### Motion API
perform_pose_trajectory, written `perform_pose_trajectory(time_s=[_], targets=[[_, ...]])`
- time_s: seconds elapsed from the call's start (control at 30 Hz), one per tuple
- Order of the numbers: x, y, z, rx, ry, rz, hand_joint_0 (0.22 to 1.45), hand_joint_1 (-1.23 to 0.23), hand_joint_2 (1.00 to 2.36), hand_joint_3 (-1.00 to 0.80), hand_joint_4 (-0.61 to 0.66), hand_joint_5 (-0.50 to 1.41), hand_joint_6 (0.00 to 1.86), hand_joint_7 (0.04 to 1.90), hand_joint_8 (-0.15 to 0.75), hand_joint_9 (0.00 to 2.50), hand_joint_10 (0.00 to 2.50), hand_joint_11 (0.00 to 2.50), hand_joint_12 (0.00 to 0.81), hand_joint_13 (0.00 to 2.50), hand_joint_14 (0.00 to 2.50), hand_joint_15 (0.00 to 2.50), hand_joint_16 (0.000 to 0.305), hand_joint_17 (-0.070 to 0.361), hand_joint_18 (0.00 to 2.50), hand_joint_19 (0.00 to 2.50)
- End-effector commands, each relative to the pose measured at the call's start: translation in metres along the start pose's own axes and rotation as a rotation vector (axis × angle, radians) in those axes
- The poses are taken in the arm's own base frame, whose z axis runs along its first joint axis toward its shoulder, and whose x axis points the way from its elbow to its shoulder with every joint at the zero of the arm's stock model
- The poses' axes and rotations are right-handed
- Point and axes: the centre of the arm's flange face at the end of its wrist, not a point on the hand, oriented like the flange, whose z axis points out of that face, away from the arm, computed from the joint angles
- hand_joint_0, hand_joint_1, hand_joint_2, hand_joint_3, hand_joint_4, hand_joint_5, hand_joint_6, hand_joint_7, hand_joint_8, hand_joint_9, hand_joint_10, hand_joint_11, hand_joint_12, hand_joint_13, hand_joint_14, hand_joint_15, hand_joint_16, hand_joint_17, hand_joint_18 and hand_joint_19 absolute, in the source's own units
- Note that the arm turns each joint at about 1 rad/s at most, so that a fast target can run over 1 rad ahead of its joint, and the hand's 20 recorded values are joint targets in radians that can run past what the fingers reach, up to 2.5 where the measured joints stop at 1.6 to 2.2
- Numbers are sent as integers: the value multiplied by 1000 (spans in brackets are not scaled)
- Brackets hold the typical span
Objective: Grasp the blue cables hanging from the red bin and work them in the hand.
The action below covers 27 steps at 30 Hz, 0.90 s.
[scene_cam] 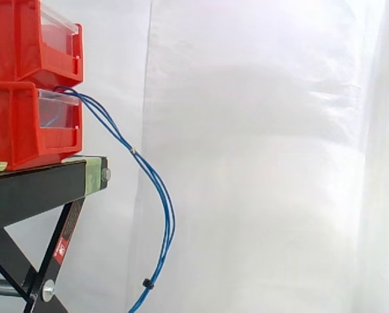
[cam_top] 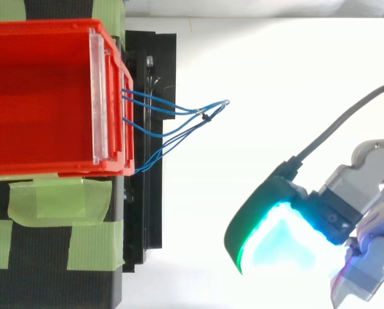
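Note:
Thin blue cables [scene_cam: 159, 189] come out from between the two stacked red bins [scene_cam: 15, 124] and hang in a long loop down past the stand's edge. A small black tie [scene_cam: 146, 283] binds them near the bottom. From above, the cables [cam_top: 179, 109] fan out to the right of the bin's front rim [cam_top: 124, 96]. The hand [cam_top: 334, 209] is at the lower right in the top view, well apart from the cables. It is open with nothing in it, and one fingertip pad [cam_top: 279, 248] glows cyan and green.
The bins stand on a black stand [scene_cam: 31, 189] with slanted legs. Green tape [cam_top: 57, 199] holds the bin to the stand's top. A white curtain [scene_cam: 266, 163] hangs behind, and a white surface [cam_top: 243, 167] lies between cables and hand.

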Motion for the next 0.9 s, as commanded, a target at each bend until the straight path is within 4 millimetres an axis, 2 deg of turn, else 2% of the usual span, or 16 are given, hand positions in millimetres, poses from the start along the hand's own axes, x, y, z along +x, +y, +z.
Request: perform_pose_trajectory(time_s=[0.0,0.27,0.57,0.87], targets=[[0,0,0,0,0,0,791,-573,1005,-843,256,-100,8,806,328,571,8,379,440,598,11,401,59,132,584,459],[3,0,1,-1,9,0,775,-575,1005,-850,214,-172,5,696,298,457,3,128,417,519,8,286,57,128,529,403],[3,-1,0,8,10,0,768,-569,1004,-857,192,-204,5,659,289,429,1,77,404,484,7,256,56,126,500,377],[4,-2,-2,26,14,1,765,-570,1004,-856,185,-211,4,641,287,380,0,0,344,359,2,105,45,100,307,126]])
